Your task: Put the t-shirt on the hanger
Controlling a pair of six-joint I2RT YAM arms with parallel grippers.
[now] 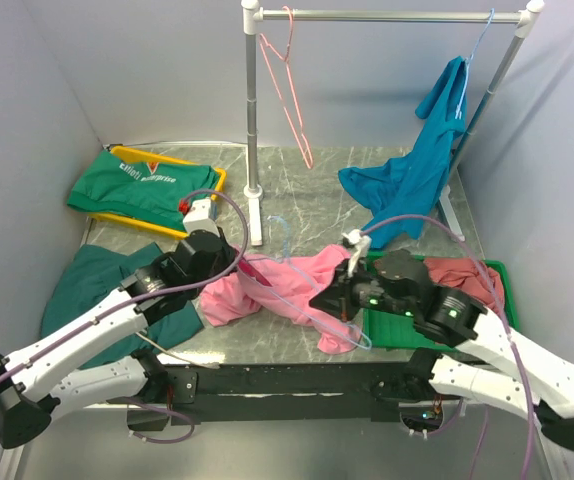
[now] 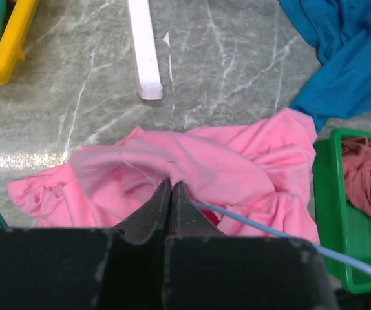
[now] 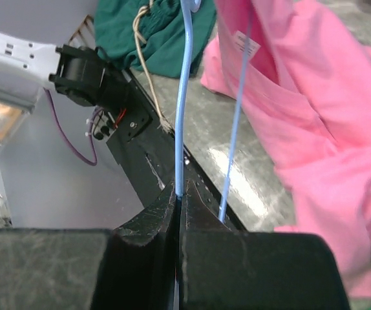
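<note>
The bright pink t-shirt [image 1: 267, 285] lies crumpled on the marble table between the arms; it also shows in the left wrist view [image 2: 224, 168] and the right wrist view [image 3: 315, 110]. The light blue wire hanger [image 1: 312, 300] is held over the shirt, its hook [image 1: 281, 232] sticking out behind. My left gripper [image 2: 170, 183] is shut on a fold of the t-shirt at its left side [image 1: 235, 262]. My right gripper [image 3: 180, 194] is shut on one wire of the hanger [image 3: 184, 97], at the shirt's right side [image 1: 329, 295].
A clothes rail [image 1: 387, 15] at the back holds a pink wire hanger [image 1: 289, 85] and a teal-blue shirt [image 1: 417, 160]. A green tray [image 1: 497, 275] with a dusty-rose garment [image 1: 467, 280] is on the right. A yellow tray with a green garment [image 1: 142, 185] and dark green cloth [image 1: 92, 285] lie on the left.
</note>
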